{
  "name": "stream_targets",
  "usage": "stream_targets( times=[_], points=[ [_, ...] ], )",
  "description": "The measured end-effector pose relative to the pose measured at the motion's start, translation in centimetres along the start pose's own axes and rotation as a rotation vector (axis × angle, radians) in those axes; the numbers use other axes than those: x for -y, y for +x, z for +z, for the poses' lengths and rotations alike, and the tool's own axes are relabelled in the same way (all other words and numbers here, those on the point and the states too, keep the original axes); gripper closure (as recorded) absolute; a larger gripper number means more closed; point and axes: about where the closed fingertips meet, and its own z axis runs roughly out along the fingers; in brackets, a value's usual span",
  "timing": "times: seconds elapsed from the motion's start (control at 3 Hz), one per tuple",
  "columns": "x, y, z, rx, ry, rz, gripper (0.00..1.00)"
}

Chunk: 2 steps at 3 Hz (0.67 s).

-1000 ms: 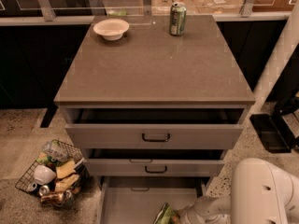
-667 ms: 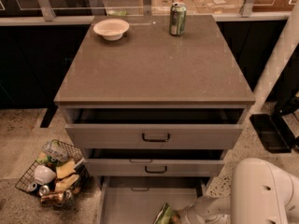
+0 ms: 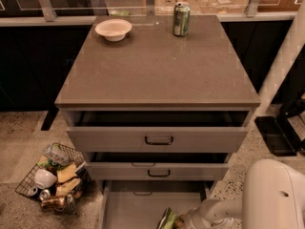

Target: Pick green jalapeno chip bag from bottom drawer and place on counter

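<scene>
The green jalapeno chip bag (image 3: 167,219) lies in the bottom drawer (image 3: 128,205), at the lower edge of the camera view, only partly visible. My white arm reaches in from the lower right, and the gripper (image 3: 183,222) is at the bag's right side, touching or very close to it. The counter (image 3: 157,66) is the grey-brown top of the cabinet, above the three open drawers.
A white bowl (image 3: 113,29) and a green soda can (image 3: 181,19) stand at the back of the counter. The two upper drawers (image 3: 158,138) are pulled out slightly. A wire basket (image 3: 52,178) of trash sits on the floor to the left. A dark object (image 3: 277,135) lies at right.
</scene>
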Motion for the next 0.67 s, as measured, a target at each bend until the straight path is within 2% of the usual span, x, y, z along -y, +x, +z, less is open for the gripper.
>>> stream_targets(
  times=[0.67],
  points=[
    [-4.4, -3.4, -5.6, -0.010, 0.016, -0.132, 1.00]
  ],
)
